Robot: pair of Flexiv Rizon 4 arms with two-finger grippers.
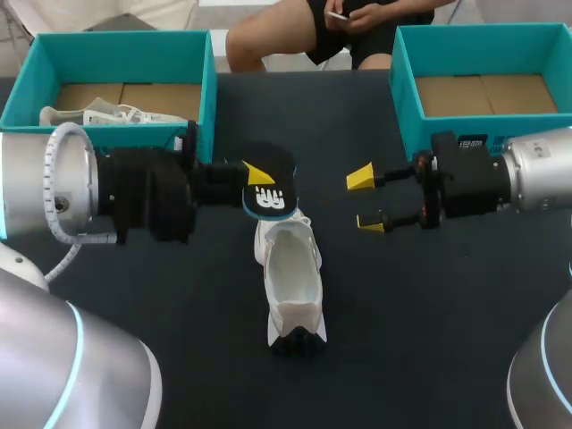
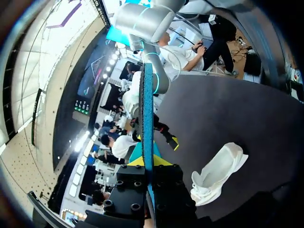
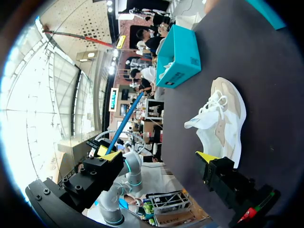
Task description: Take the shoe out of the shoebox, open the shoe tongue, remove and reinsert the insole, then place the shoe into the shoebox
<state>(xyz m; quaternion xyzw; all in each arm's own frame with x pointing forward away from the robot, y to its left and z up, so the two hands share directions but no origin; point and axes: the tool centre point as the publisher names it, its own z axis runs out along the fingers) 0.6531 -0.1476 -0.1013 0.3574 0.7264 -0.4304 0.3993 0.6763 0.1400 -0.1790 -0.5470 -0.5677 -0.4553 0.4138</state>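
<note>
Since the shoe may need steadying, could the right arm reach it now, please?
Probably yes: the right gripper is open beside the shoe, with bare table between; the left gripper holds the insole near its far end.

Bare table [image 1: 411, 304] lies open to the right of the shoe [image 1: 291, 277], out past the spread right gripper [image 1: 366, 201]. At the shoe's far end the left gripper [image 1: 255, 176], clamped on the insole [image 1: 273, 198], blocks the way. The left shoebox [image 1: 207, 89] and right shoebox [image 1: 400, 89] wall off the far corners.
</note>
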